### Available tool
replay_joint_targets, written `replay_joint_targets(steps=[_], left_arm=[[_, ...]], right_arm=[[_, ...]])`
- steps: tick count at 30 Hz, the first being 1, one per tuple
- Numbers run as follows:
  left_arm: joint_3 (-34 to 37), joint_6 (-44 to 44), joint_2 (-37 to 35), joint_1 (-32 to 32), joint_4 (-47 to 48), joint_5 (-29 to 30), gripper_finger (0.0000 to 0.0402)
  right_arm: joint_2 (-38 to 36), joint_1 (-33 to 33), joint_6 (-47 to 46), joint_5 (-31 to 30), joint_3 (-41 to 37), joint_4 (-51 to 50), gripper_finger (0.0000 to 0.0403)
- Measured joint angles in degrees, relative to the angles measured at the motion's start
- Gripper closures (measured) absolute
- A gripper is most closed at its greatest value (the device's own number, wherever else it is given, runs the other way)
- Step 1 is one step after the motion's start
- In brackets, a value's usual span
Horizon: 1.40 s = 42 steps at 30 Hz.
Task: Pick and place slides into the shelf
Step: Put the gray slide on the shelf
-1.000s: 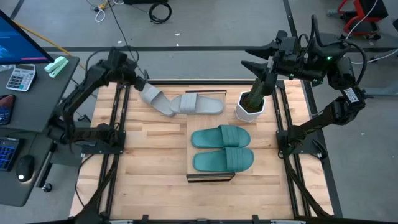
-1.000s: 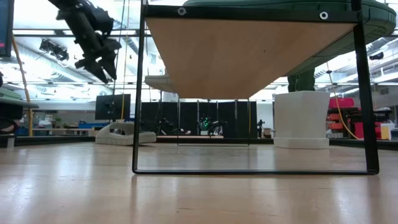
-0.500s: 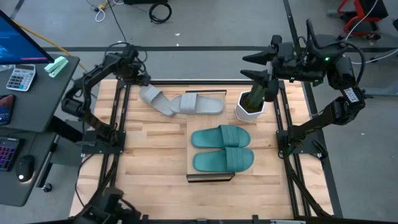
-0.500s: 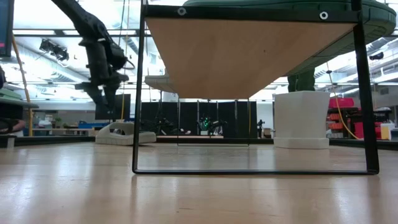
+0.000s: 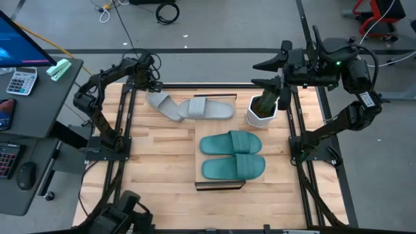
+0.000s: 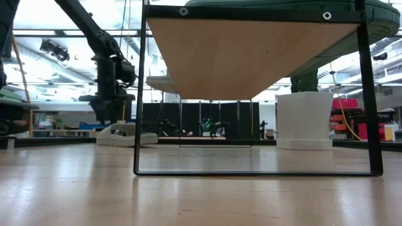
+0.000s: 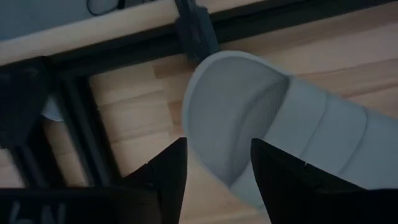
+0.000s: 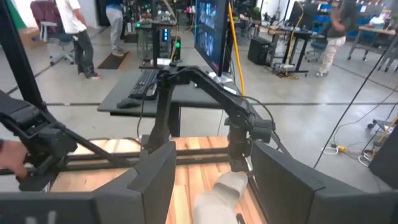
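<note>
Two teal green slides (image 5: 233, 155) lie side by side, flat and strap-up, on the light wood plank top of the shelf (image 5: 221, 185), a low rack with a dark end frame standing on the tabletop (image 5: 156, 175). Two light grey slides lie apart from them: one (image 5: 207, 109) flat on the shelf's far end, lengthwise across; the other (image 5: 162, 104) slanted on the tabletop, its end near the first. From table level, the shelf's plank underside (image 6: 251, 56) spans between thin dark uprights.

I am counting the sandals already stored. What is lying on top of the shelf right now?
Two teal green slides lie side by side on the shelf, covering most of its plank top. One light grey slide is on the shelf's far end too; the other is on the table.
</note>
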<state>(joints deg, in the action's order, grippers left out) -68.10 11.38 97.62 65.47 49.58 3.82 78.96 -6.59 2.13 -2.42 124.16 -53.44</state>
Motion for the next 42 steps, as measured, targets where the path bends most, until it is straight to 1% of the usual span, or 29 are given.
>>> replay_joint_targets(steps=[8, 14, 20, 24, 31, 37, 42], left_arm=[[0.0, 1.3, 3.3, 0.0, -1.8, -0.4, 0.0212], [0.0, 3.0, 3.8, 0.4, -5.0, -0.2, 0.0223], [0.0, 3.0, 3.8, 3.1, -5.0, -0.7, 0.0229], [0.0, 3.0, 3.8, 3.6, -5.7, -2.1, 0.0223], [0.1, 3.7, 4.2, 3.6, -6.9, -2.1, 0.0210], [0.1, 4.5, 7.1, 3.6, -6.6, -2.2, 0.0213], [0.0, 4.6, 10.4, 3.4, -5.7, -4.2, 0.0209]], right_arm=[[0.0, 0.0, 0.0, 0.5, 0.0, -1.0, 0.0188], [0.0, 0.0, 0.0, 1.1, 0.0, -1.0, 0.0188], [0.0, 0.0, 0.0, 1.2, 0.0, -1.0, 0.0188], [0.0, 0.0, 0.0, 1.4, 0.0, -1.0, 0.0188], [0.0, 0.0, 0.0, 1.5, 0.0, -1.0, 0.0188], [0.0, 0.0, -0.2, 1.5, 0.0, -1.0, 0.0188], [0.0, 0.0, -0.6, 1.7, 0.0, -1.0, 0.0188]])
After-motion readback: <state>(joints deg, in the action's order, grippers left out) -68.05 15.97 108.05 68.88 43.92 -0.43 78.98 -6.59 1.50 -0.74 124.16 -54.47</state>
